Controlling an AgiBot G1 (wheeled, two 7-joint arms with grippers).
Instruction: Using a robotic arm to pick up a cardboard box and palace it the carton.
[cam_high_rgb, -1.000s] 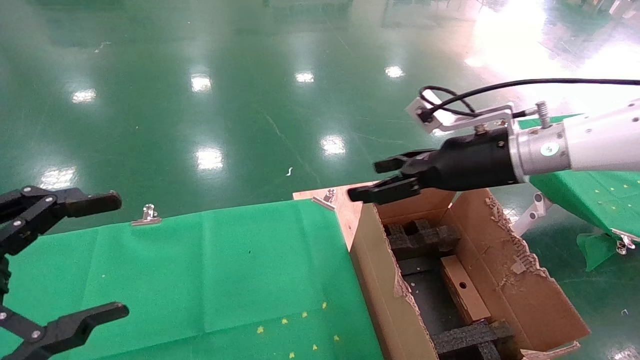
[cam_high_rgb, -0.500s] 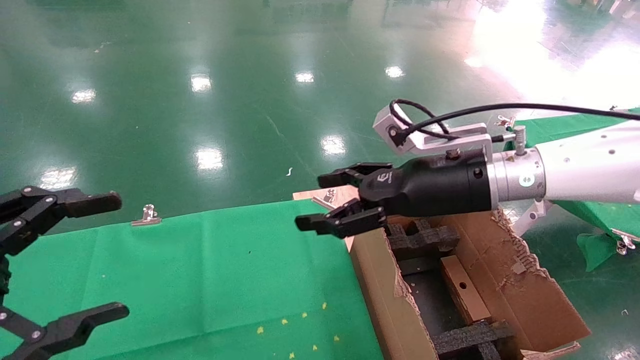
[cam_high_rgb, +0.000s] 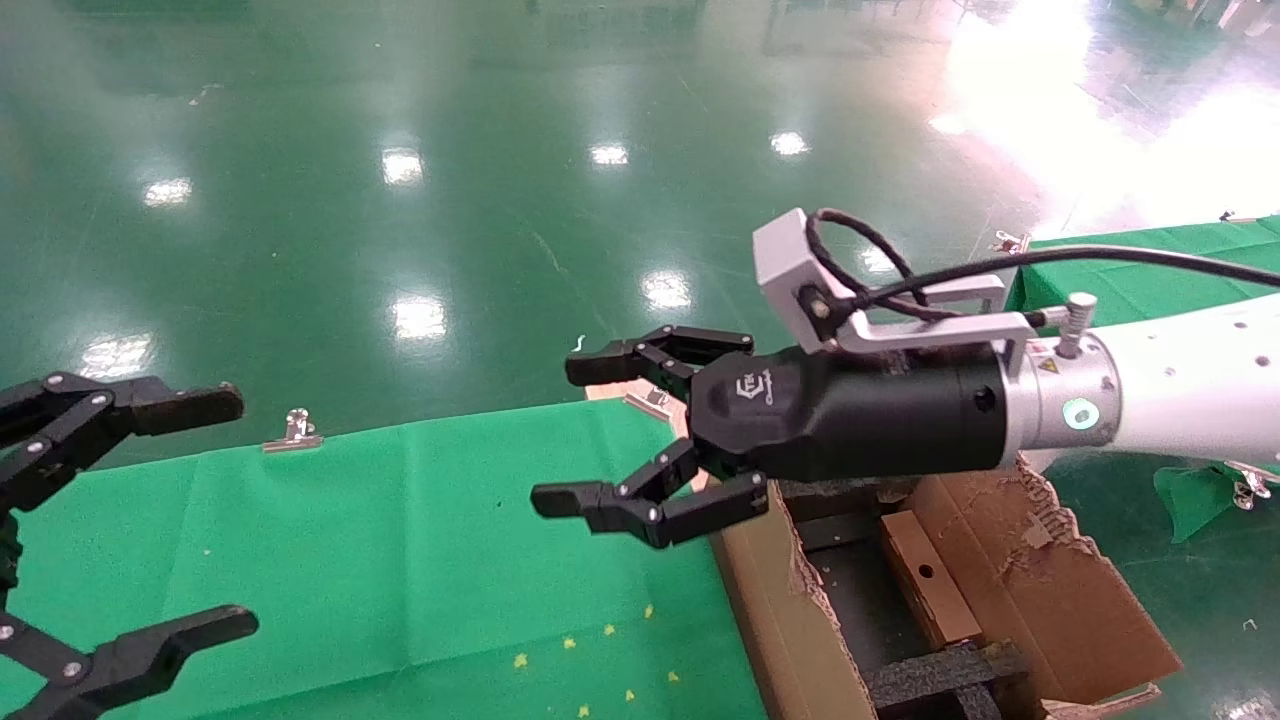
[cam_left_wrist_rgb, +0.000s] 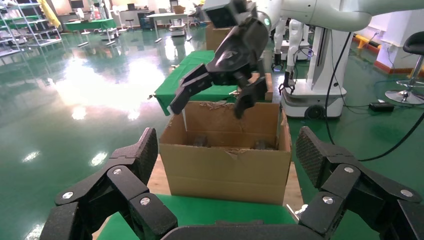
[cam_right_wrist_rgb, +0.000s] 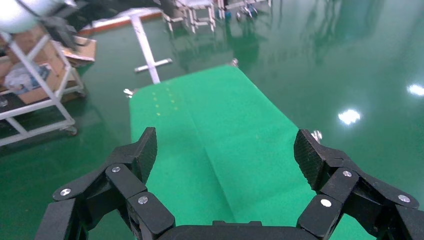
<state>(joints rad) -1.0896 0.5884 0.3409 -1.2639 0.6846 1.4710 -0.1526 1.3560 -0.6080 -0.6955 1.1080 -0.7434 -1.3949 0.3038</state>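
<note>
Green cloth (cam_high_rgb: 400, 540) is covering your table while the robotic arm's right gripper (cam_high_rgb: 575, 432) is hovering over its edge, jaws spread wide, holding nothing. Your cardboard box (cam_high_rgb: 925, 577) is lying inside the carton (cam_high_rgb: 1075, 600). Left gripper (cam_high_rgb: 140, 515) is idling wide open.

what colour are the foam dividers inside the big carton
Black. The foam dividers inside the carton show best in the head view.

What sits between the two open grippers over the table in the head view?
Green cloth and a metal clip on its edge between the left gripper and the right gripper; the cardboard box lies in the carton.
</note>
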